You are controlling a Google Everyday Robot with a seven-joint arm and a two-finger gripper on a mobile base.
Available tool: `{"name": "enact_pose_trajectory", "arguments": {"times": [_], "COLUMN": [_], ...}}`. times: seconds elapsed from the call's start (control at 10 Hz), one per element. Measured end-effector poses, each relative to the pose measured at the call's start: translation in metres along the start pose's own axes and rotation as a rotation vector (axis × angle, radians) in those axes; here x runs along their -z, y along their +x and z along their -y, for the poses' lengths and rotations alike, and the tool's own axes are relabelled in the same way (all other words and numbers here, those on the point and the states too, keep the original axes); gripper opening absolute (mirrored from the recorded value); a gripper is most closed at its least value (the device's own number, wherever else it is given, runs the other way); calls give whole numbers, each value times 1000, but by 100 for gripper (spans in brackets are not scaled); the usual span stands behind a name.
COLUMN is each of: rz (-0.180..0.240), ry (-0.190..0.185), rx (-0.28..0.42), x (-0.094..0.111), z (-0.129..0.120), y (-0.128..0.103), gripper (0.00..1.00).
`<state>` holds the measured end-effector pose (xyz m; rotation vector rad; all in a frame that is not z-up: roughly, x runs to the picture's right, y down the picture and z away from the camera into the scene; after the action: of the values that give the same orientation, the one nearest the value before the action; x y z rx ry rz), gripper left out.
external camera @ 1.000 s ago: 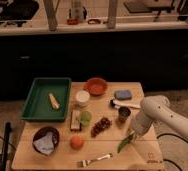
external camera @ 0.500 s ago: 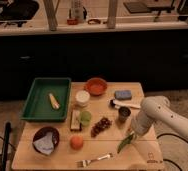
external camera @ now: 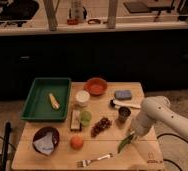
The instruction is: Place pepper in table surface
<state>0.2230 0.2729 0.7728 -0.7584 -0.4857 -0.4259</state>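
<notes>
Little differs from half a second ago: the gripper [external camera: 132, 134] hangs at the same spot above the table surface [external camera: 62, 159], and the pepper [external camera: 124, 144] slants down from just beneath it, as before. We cannot tell whether the gripper pinches it or stands spread. As we see it, grapes [external camera: 101, 126] lie left of the gripper, a dark cup [external camera: 123, 114] just behind it, and a fork [external camera: 93, 160] below and to its left.

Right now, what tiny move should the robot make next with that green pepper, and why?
Probably lower the claw a touch and leave the pepper lying there. The pepper slants just under the claw, low over a bare stretch of the table surface, right of the fork and apart from the grapes. Whether it already touches the wood, I cannot tell.
</notes>
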Motion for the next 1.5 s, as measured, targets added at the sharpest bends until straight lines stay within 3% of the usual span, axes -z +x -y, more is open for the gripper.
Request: {"name": "enact_pose_trajectory", "arguments": {"times": [1.5], "rz": [6], "ry": [3], "rx": [15], "x": [6], "z": [-4], "y": [1], "gripper": [80]}}
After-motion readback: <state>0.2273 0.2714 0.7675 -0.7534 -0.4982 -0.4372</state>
